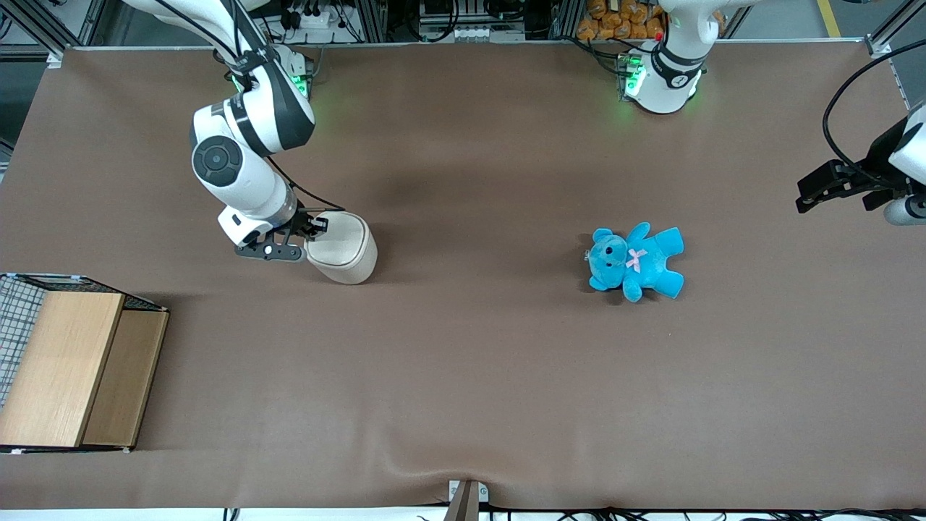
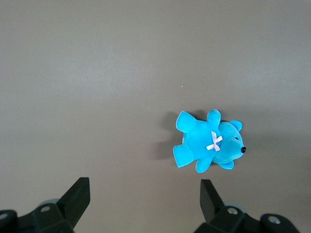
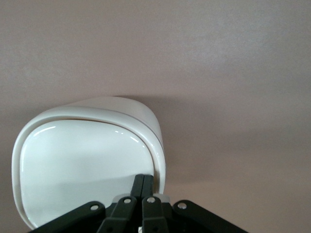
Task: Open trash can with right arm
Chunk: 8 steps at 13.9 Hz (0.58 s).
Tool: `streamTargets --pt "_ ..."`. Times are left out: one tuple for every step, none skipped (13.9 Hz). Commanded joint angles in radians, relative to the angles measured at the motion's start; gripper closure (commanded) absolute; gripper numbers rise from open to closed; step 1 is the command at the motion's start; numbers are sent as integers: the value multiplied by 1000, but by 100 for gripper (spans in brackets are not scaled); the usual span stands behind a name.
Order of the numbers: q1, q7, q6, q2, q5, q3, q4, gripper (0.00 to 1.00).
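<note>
The trash can (image 1: 343,250) stands on the brown surface (image 1: 463,362) toward the working arm's end, with its lid still flat and seated in the rim. The right arm (image 1: 242,155) reaches down to it from farther back, so that the hand (image 1: 312,226) sits right at the lid's edge on the arm's side of the trash can. In the wrist view the two fingers (image 3: 144,187) are pressed together, with nothing between them, their tips lying on or just above the lid near its rim. That looks like a poking or prying pose: closed fingers make a narrow point that can catch the lip or press a spot, though whether they actually touch the lid cannot be told.

Around the trash can there is bare surface on every side. The wooden box (image 1: 69,369) lies nearer the front camera than the trash can, well apart from it at the surface's edge. The blue teddy (image 1: 636,262) lies well apart from the trash can, toward the parked arm's end. Neither should hinder the lid swinging up.
</note>
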<state>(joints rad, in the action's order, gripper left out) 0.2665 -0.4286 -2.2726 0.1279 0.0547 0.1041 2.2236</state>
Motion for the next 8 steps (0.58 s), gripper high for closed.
streamTargets --pt "20 -9 -31 9 8 -6 18 100" --pt "20 -9 -30 9 8 -6 18 100" --pt "19 -9 -16 7 8 -6 13 100" --pt "17 -9 19 1 8 -6 -2 100" --pt "16 -10 78 -1 8 -6 -42 100" --pt "13 -10 160 -2 8 -7 -92 100" --pt "8 -10 218 -4 8 -7 -137 100" --pt "5 -9 263 -5 8 -9 -174 100"
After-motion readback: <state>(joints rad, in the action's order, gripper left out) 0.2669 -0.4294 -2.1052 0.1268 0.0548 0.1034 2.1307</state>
